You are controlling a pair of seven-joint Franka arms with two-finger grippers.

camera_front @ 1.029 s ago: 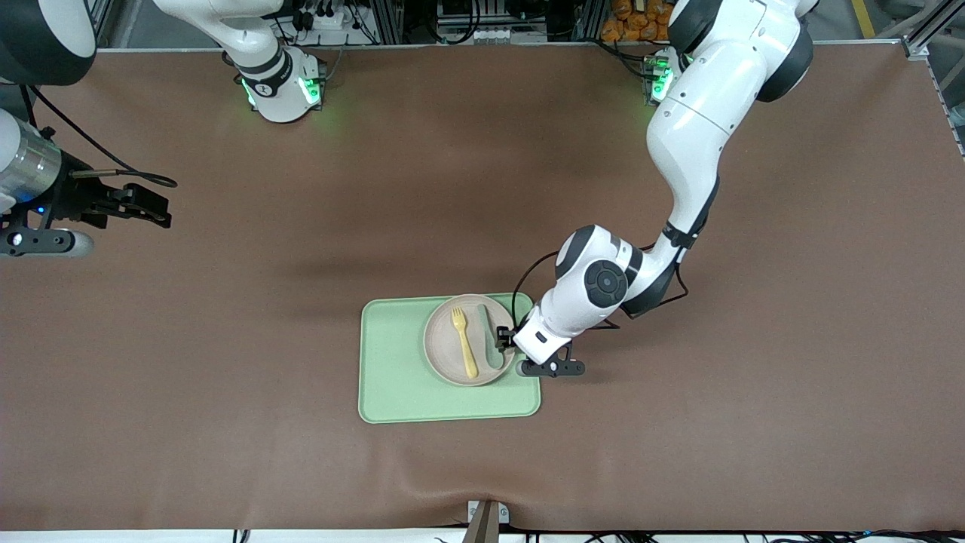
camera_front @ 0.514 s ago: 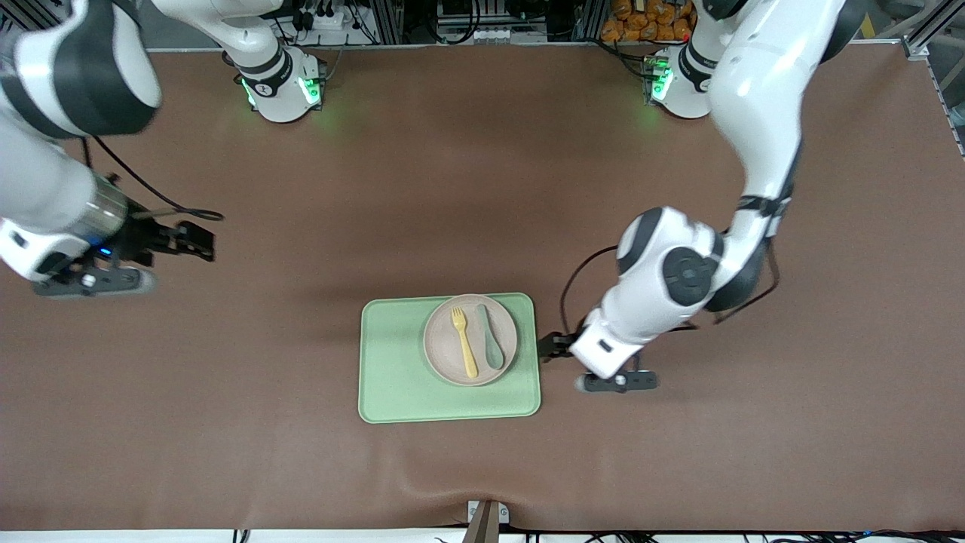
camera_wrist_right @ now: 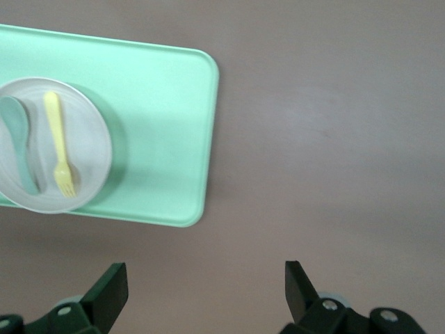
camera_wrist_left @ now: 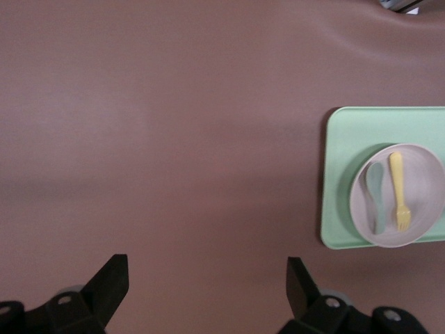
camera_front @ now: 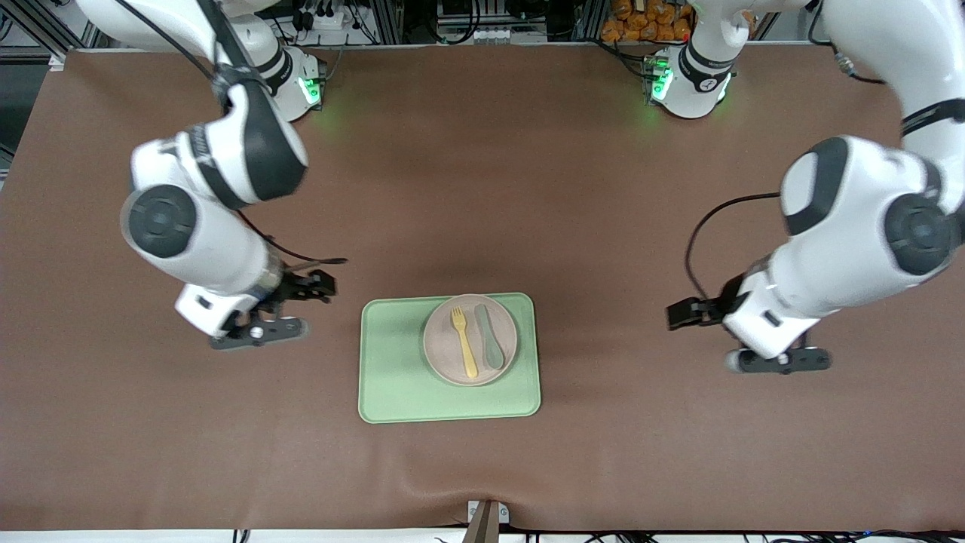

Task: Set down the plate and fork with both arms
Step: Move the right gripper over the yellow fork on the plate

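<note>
The off-white plate (camera_front: 439, 343) rests on the pale green tray (camera_front: 392, 362), on the half toward the left arm's end. The yellow fork (camera_front: 464, 341) lies on the plate beside a grey-green spoon (camera_front: 491, 347). My left gripper (camera_front: 672, 315) hangs open and holds nothing, over bare mat off the tray's end toward the left arm. My right gripper (camera_front: 330, 285) is also open with nothing in it, over bare mat just off the tray's corner toward the right arm. Both wrist views show the plate (camera_wrist_left: 421, 202) (camera_wrist_right: 87, 149) with the fork (camera_wrist_left: 398, 191) (camera_wrist_right: 57, 142), well apart from each gripper (camera_wrist_left: 206, 268) (camera_wrist_right: 205, 275).
A brown mat (camera_front: 482, 188) covers the whole table. The two arm bases (camera_front: 286, 83) (camera_front: 690, 83) stand at the edge farthest from the front camera. A small bracket (camera_front: 486, 516) sits at the near edge.
The left gripper opened, leaving the spoon on the plate, and drew away toward the left arm's end. The right arm swung in from the table's end to beside the tray.
</note>
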